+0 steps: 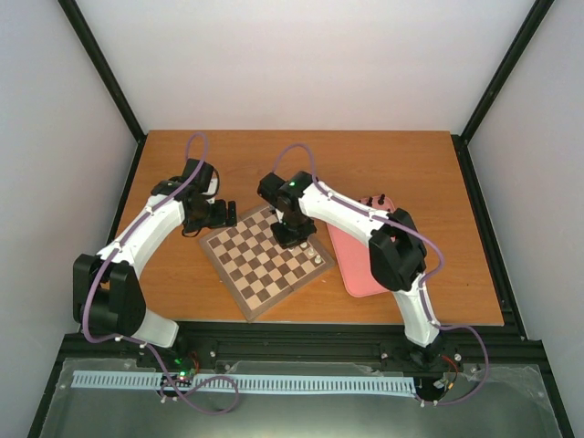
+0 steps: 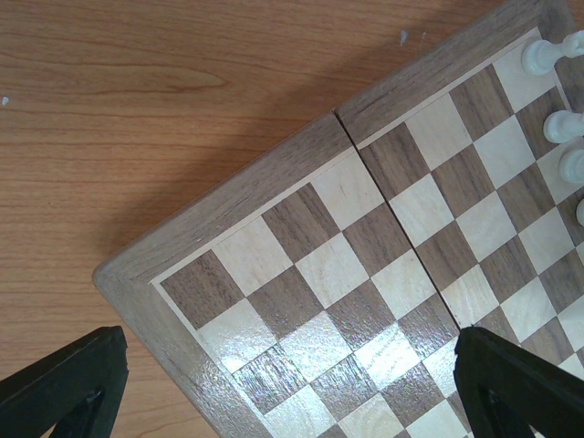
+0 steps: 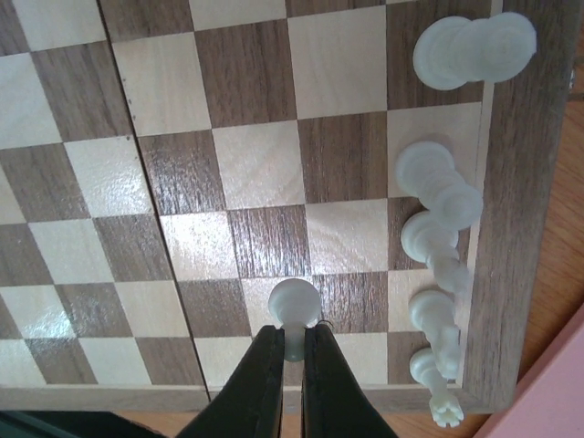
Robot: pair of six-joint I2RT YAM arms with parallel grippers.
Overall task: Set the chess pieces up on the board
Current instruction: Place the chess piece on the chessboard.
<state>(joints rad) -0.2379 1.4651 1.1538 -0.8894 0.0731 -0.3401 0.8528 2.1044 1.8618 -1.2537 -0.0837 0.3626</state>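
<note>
1. Black fingers of the right gripper (image 3: 292,339) fill the foreground of its wrist view, pressed together on a white pawn (image 3: 295,301), pinching the thin neck just under the round head.
2. Whether the pawn's base touches the board (image 3: 265,173) or hangs just above it cannot be told. It sits over the squares beside the occupied edge row; the exact square is unclear.
3. Beyond it, five or so white pieces (image 3: 433,228) stand upright in a row along the board's edge squares, close to one another.
4. Past that edge, a corner of the pink tray (image 3: 547,392) shows; from overhead it lies just beside the board, partly under the right arm. It holds a few black chess pieces.
5. Farther off, the left gripper (image 2: 290,336) hovers over the opposite corner of the board, where no pieces stand, fingers spread wide and holding nothing.
6. My judgement on handling: these pieces look light, rigid and smooth, narrow at the neck and easily toppled. A grip at the neck seems soundest, with a straight vertical set-down and a gentle release so neighbours are not knocked.
7. Bare wooden table (image 1: 411,164) lies beyond.
</note>
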